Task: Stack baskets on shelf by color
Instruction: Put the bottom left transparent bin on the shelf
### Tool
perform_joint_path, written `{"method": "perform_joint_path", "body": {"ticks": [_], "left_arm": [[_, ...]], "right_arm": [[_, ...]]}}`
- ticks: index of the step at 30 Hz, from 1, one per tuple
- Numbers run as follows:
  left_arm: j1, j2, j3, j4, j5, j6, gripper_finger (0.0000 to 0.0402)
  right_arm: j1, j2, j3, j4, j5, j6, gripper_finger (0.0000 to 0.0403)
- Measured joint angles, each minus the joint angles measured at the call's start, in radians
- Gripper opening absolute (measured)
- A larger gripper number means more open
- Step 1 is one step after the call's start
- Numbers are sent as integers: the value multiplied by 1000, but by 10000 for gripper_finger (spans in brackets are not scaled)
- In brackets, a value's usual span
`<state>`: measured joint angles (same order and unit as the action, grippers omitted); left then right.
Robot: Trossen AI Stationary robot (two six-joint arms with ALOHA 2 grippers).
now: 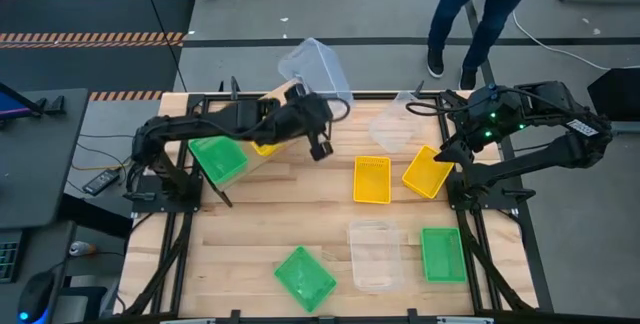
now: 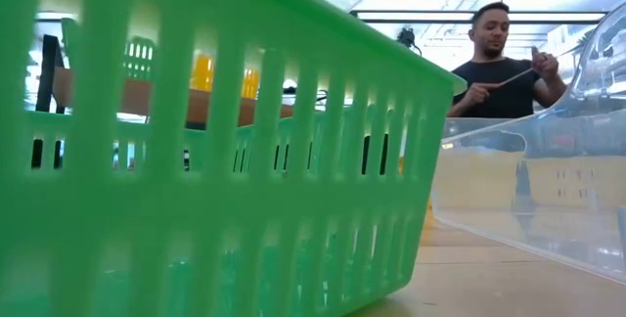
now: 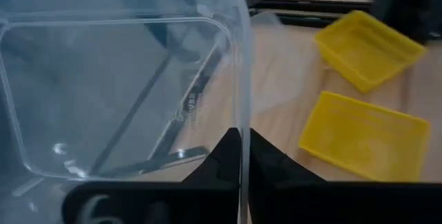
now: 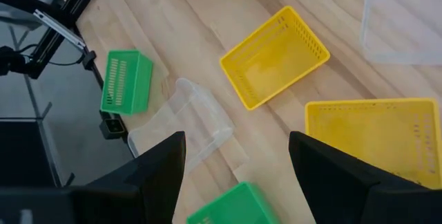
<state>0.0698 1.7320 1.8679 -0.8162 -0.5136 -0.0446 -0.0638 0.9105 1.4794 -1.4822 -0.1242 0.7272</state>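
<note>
I held a clear basket aloft past the table's far edge, my left gripper pinched tight on its rim.

On the shelf at the left sat a green basket, with a yellow basket beside it. Two more yellow baskets, two clear ones and two green ones lay scattered on the table. My right gripper hung above them, fingers spread wide and empty. A person stood beyond the table.
</note>
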Motion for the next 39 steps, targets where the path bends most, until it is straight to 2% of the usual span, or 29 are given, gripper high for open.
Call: {"method": "perform_joint_path", "body": {"ticks": [6,8,12,25,29,39], "left_arm": [[79,13,1,-127,3,-80,6],[105,22,-2,-209,37,-105,7],[137,40,-2,-270,107,-128,7],[143,66,-1,-251,118,-215,7],[147,70,-1,-248,162,-215,8],[147,69,-1,-261,170,-260,44]], "right_arm": [[0,1,0,0,0,13,264],[0,1,0,0,0,14,264],[0,1,0,0,5,28,264],[0,1,0,5,29,40,264],[0,1,0,5,29,40,264],[0,1,0,5,29,40,264]]}}
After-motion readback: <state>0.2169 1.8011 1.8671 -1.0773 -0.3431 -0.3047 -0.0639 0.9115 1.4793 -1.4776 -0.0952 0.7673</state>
